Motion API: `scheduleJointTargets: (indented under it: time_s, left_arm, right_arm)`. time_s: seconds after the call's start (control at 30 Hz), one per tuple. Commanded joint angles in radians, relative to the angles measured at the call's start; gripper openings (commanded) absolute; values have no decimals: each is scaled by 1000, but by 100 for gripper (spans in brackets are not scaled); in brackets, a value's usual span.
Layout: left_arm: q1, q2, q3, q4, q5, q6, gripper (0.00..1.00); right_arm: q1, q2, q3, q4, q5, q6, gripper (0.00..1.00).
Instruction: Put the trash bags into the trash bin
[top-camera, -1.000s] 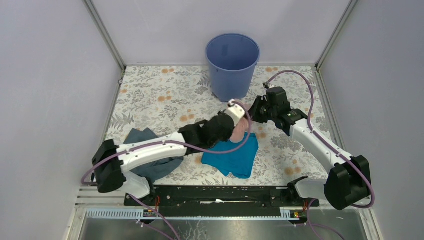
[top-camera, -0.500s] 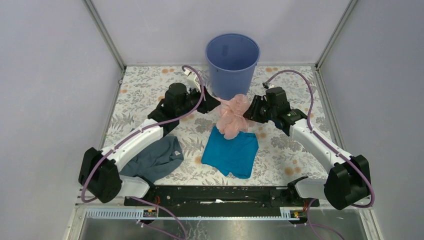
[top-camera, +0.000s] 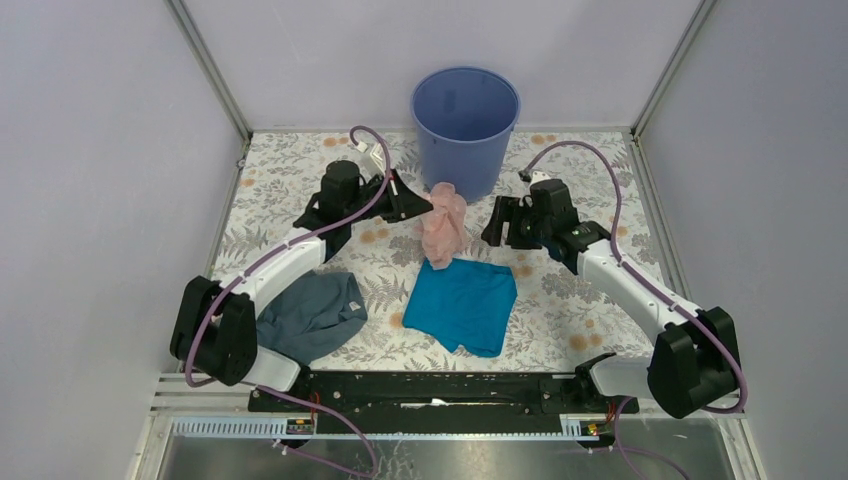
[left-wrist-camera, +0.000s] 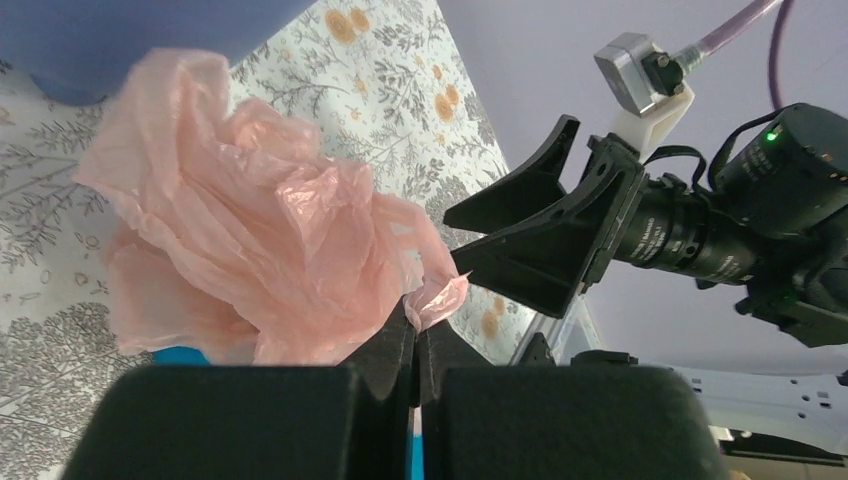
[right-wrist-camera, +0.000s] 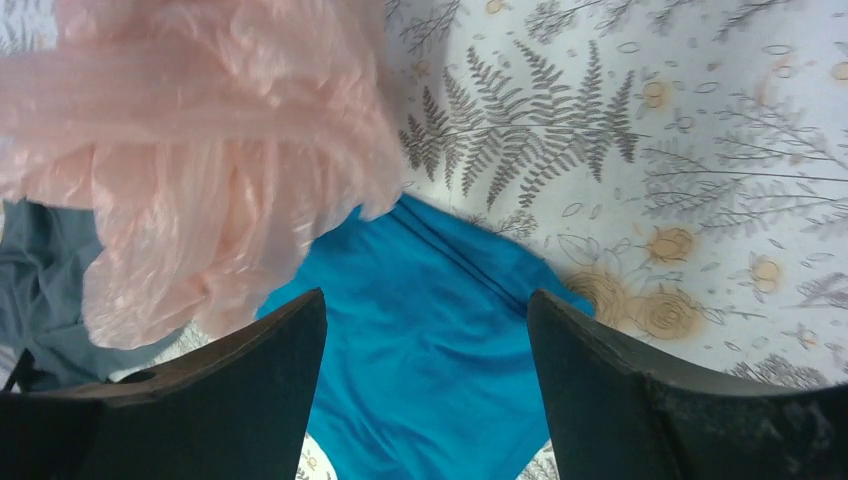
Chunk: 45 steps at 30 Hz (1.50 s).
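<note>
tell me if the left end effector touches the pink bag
Touching. The left wrist view shows the left end effector shut on the pink bag.

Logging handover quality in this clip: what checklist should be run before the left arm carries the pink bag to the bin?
1. Grip: left gripper shut on the pink bag: ok.
2. Handover: right gripper open, apart from the bag: ok.
3. Target: trash bin upright, mouth unobstructed: ok.
4. Clearance: bag lifted free of the teal cloth: cannot tell.
5. Hold: pinch deep enough not to slip: cannot tell.
</note>
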<state>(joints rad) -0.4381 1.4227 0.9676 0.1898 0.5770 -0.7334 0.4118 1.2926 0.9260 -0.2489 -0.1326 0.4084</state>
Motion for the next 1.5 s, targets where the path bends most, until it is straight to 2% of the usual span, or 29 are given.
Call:
scheduleJointTargets:
  time_s: [0.0,0.13,0.3,0.33,0.43,0.5,0.63,0.73,0.9,0.97,1.0,1.1,1.2,1.27,1.33,1.37,1.47]
  left_arm:
    - [23,26,19,99,91,-73,0]
    - [40,26,0,161,124,-116,0]
    - [47,9,0,167,127,-104,0]
    - [47,4,0,166,127,-103,0]
    - [47,-16,-1,174,134,-111,0]
    - [47,-27,-6,193,141,-124,0]
    - [47,-40,-22,234,156,-154,0]
    - [47,-39,-24,254,169,-169,0]
    - [48,-46,-23,258,177,-172,0]
    - [47,-47,-20,253,176,-169,0]
    - [47,-50,-19,251,176,-168,0]
    - [50,-74,-4,184,120,-107,0]
    - [55,-147,17,24,-63,17,0]
    - [56,-194,28,-53,-210,83,0]
    - [61,-247,23,-111,-408,121,0]
    - [65,-278,15,-127,-498,145,0]
    - [76,-367,-41,-118,-788,216,0]
  right_arm:
    - [7,4,-83,148,-168,-39,80]
    - [23,89,-164,413,-299,53,80]
    - [30,163,-225,585,-182,71,74]
    - [30,174,-235,619,-174,65,70]
    - [30,206,-294,767,-187,73,51]
    - [30,231,-345,914,-215,90,45]
    - [31,308,-409,1193,-276,139,47]
    - [31,364,-444,1366,-246,175,48]
    - [31,436,-419,1547,-269,220,47]
    - [31,433,-392,1547,-267,224,45]
    - [31,428,-380,1537,-266,227,40]
    - [31,402,-360,1498,-252,259,2]
    - [31,347,-372,1434,-272,307,0]
    - [31,312,-329,1234,-290,343,0]
    - [31,298,-217,879,-326,367,0]
    - [31,296,-174,757,-372,368,0]
    - [32,267,-147,660,-556,435,0]
